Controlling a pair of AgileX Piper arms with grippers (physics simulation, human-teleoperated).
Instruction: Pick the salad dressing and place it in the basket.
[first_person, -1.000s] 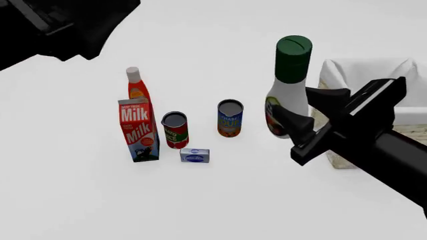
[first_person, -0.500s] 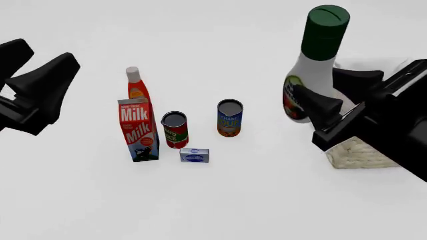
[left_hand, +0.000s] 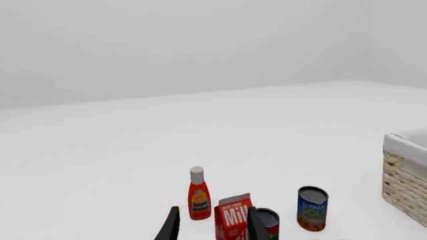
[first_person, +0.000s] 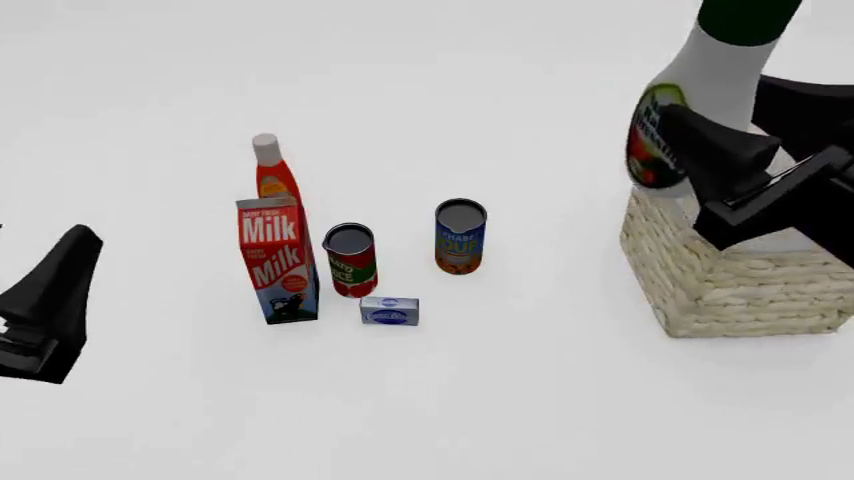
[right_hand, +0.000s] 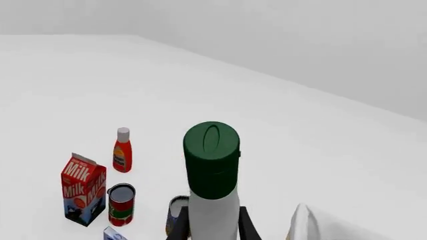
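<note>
The salad dressing (first_person: 697, 95), a white bottle with a dark green cap (right_hand: 212, 155), hangs tilted in the air over the near-left part of the basket (first_person: 727, 275). My right gripper (first_person: 727, 120) is shut on its lower body, with one finger on either side. The top of the cap is cut off by the front view's upper edge. In the right wrist view the bottle stands between the fingers (right_hand: 179, 229), with the basket's white lining (right_hand: 308, 225) beside it. My left gripper (first_person: 47, 300) stays low at the table's near left, open and holding nothing, its fingertips (left_hand: 171, 226) apart.
A group stands mid-table: a slim orange-red bottle (first_person: 274, 170), a milk carton (first_person: 276, 260), a red can (first_person: 350, 260), a blue can (first_person: 459, 236) and a small blue box (first_person: 388, 311). The basket sits at the right edge of the front view.
The right gripper has carried the salad dressing up and to the right, from beside the basket to over it. The left arm swung down from the far left to the near left.
</note>
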